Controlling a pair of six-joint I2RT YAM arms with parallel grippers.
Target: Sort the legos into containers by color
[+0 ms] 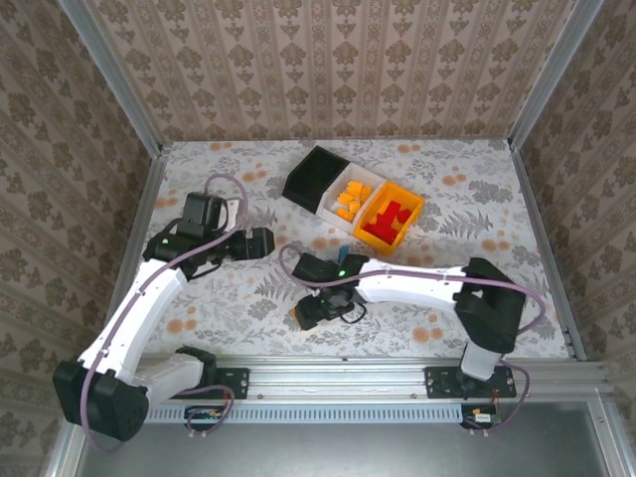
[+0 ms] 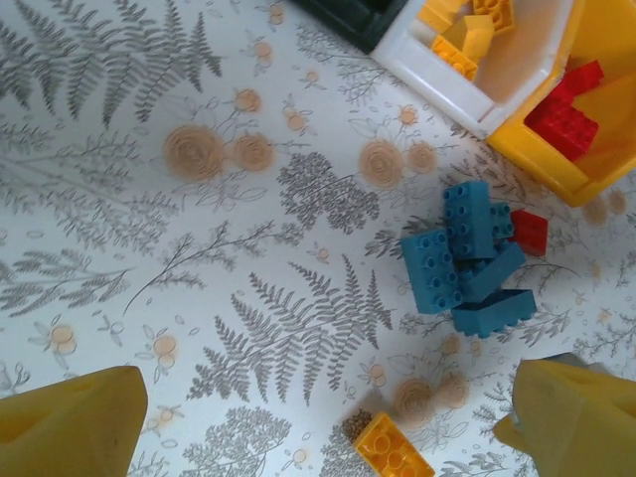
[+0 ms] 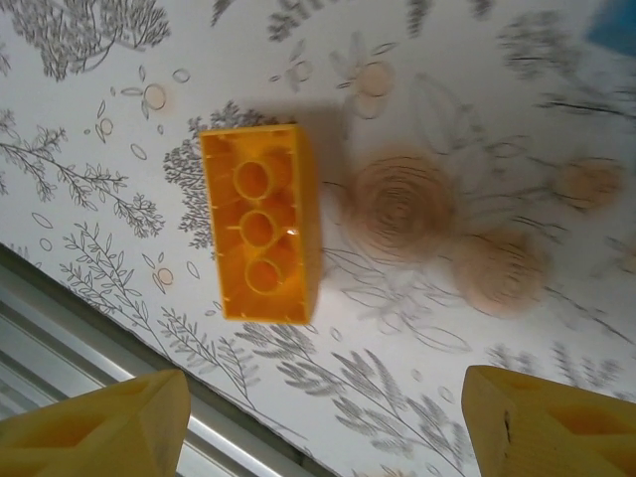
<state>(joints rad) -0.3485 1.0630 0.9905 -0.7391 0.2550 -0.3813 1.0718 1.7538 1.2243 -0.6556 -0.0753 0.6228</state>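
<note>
Legos, piece by piece. Orange plastic brick (image 3: 260, 237): lying hollow side up on the fern-and-flower patterned table (image 1: 477, 199), with three round tubes and thin glossy walls showing. Close to the metal rail (image 3: 60, 338) at the table's near edge, about midway along it. Long axis at a slant to that rail and square to the line between the right gripper's fingertips.

Right gripper (image 3: 323, 427): hovering over this brick, blunt yellow fingers (image 3: 99, 427) parted, gripping nothing and clear of the brick.

Blue bricks (image 2: 467, 258): heaped in a tight pile, touching one another, toward the middle of the table just on the near side of the bins. Two on top stud side up, long axes nearly parallel; lower ones tipped, one showing its smooth side. Small red brick (image 2: 529, 232): touching the pile on the side facing the orange-yellow bin (image 2: 556, 164).

Small orange piece (image 2: 395, 449): cut off at the picture's edge, lying aslant between the left gripper's fingers. This is the same brick as the one under the right gripper.

Left gripper (image 2: 318, 422): spread wide, holding nothing, above bare table left of the pile.

Bins: smooth, open-topped, rectangular plastic, side by side in a slanting row toward the far edge. Black bin (image 1: 310, 179) farthest left, then white bin (image 1: 333, 211) with orange bricks inside, then the orange-yellow one with red bricks inside.
</note>
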